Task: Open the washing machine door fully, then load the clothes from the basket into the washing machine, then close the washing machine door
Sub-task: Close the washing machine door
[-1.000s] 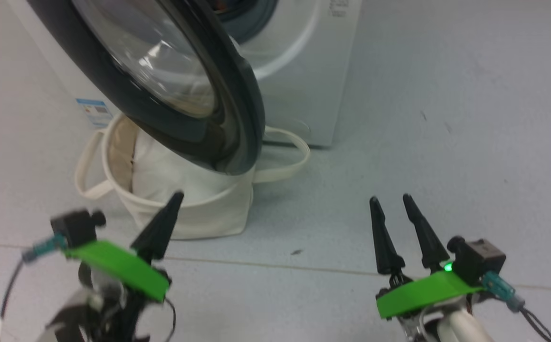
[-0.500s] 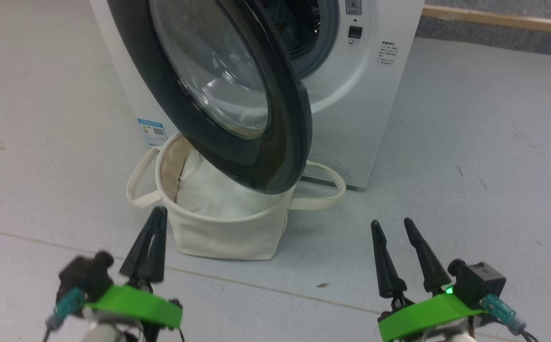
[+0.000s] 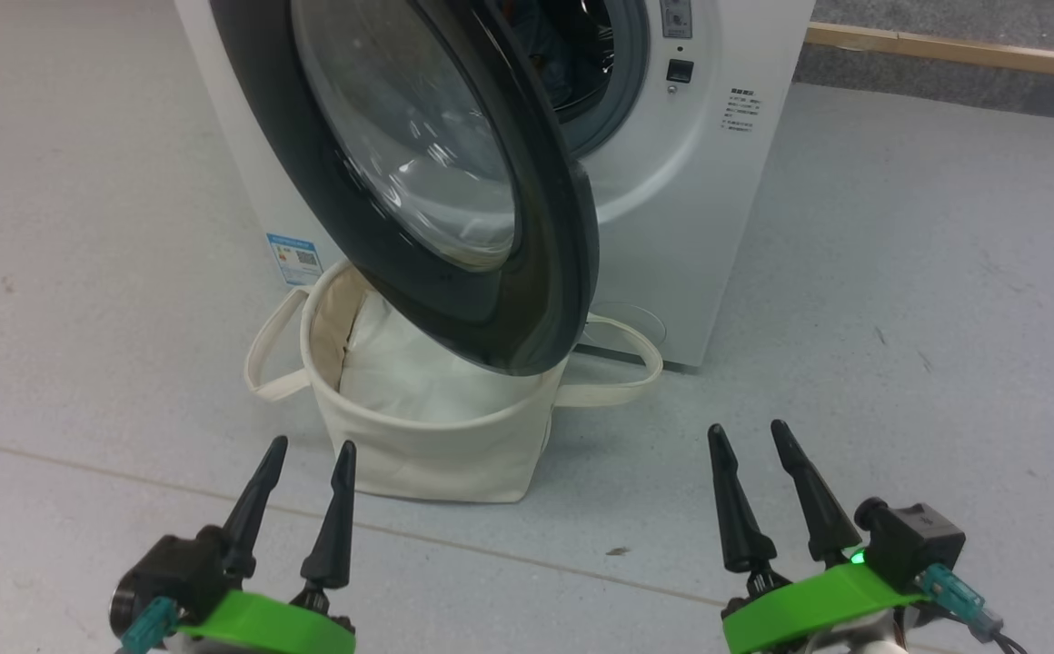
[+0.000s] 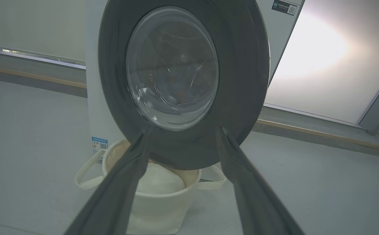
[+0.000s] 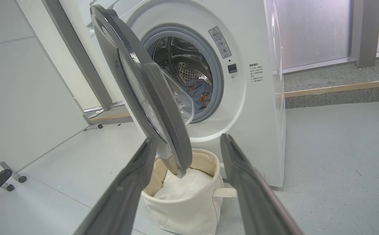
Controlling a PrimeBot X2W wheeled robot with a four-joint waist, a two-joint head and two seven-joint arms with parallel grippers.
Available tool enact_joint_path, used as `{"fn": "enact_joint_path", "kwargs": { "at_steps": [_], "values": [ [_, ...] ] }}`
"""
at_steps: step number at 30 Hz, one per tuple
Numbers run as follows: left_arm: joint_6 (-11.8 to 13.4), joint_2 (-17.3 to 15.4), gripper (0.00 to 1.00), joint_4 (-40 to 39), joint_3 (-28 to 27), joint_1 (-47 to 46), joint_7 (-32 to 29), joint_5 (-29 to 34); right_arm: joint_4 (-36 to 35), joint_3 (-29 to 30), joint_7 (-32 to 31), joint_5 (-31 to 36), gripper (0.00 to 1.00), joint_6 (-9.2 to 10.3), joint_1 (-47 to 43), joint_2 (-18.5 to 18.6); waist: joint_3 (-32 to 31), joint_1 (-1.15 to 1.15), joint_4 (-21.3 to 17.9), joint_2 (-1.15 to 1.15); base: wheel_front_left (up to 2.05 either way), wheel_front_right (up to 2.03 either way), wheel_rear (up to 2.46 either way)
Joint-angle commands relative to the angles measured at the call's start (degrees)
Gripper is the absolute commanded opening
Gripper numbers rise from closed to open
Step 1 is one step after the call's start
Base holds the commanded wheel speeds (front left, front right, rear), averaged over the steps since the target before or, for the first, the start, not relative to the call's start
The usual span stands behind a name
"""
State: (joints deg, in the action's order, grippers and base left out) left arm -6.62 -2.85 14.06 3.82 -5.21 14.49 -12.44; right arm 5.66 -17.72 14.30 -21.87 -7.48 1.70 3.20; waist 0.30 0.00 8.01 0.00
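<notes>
- Our left hand [image 3: 311, 443] and right hand [image 3: 747, 427] hang released, empty, near the basket [image 3: 418, 459].
- The door [image 3: 400, 182] stands part open over the basket; the clothes [image 5: 198, 89] lie inside the washing machine [image 3: 700, 227].
- We judge the door rigid, hinged, glossy: push its rim [image 3: 581, 263] at the near right edge, not the glass [image 4: 173, 65].

A pale grey speckled floor [image 3: 899, 272] spread across the head view, crossed by a thin seam [image 3: 82, 465] running from the left edge toward lower centre. At upper right a wooden strip [image 3: 963, 50] topped a darker grey step [image 3: 945, 84]. In the right wrist view, frosted panels [image 5: 313, 29] and a grey post [image 5: 366, 32] stood at upper right, a plain white wall [image 5: 19, 98] at left, and small casters [image 5: 21, 179] at lower left. Glare lit a pale panel [image 4: 313, 55] at the left wrist view's upper right.
</notes>
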Motion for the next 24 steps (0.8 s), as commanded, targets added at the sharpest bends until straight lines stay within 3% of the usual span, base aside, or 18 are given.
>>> {"fn": "enact_joint_path", "kwargs": {
  "at_steps": [1, 11, 24],
  "values": [
    [-0.25, -0.11, 1.0, -1.76, -2.33, -1.89, 0.51, 0.81, -2.14, -1.31, 0.7, -0.01, 1.0, -0.01, 0.74, -0.32, 0.09, 0.0, 0.31, 0.0, 0.0, 0.0, 0.0],
    [-0.33, -0.04, 1.0, -1.29, -0.35, -2.13, 0.51, -1.36, -4.75, -1.19, 0.7, 0.1, 1.0, -0.01, 1.94, -0.32, 1.13, 0.0, 3.1, 0.0, 0.0, 0.0, 0.0],
    [0.28, -0.03, 1.0, -1.82, 3.16, -4.57, 0.51, -3.35, -2.06, -9.95, 0.7, 5.79, 1.0, -0.01, 11.01, -0.32, 4.65, 0.0, 9.42, 0.0, 0.0, 0.0, 0.0]
  ]
}}
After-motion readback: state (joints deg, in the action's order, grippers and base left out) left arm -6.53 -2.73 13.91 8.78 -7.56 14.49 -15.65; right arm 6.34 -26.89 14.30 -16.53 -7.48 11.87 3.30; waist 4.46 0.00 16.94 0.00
